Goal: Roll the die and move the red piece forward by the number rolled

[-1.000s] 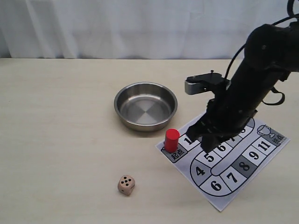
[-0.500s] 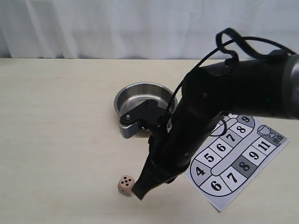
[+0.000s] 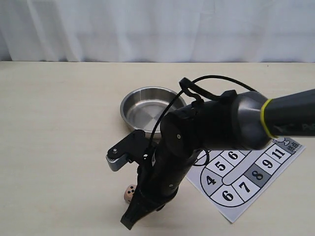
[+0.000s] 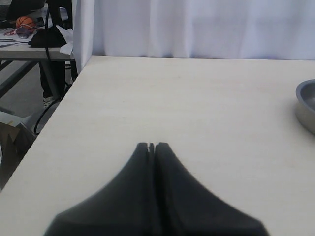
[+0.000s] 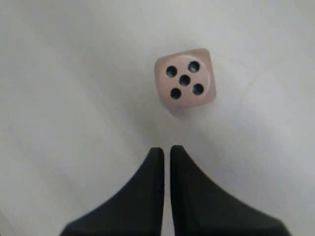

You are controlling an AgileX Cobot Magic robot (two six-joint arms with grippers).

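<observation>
The die (image 5: pixel 184 82) lies on the table showing five pips, just beyond the tips of my right gripper (image 5: pixel 166 148). That gripper is shut, with only a thin slit between its fingers and nothing in it. In the exterior view the right arm reaches across to the front left. Its gripper (image 3: pixel 129 223) points down beside the die (image 3: pixel 129 192), which is half hidden by the arm. The red piece is hidden behind this arm. My left gripper (image 4: pixel 151 144) is shut and empty over bare table, and is out of the exterior view.
A steel bowl (image 3: pixel 147 110) stands behind the arm; its rim (image 4: pixel 306 105) also shows in the left wrist view. The numbered paper board (image 3: pixel 246 187) lies at the front right. The table's left edge (image 4: pixel 59 105) is near the left gripper.
The right arm has swung from over the board to the front left and down beside the die. It now covers the red piece.
</observation>
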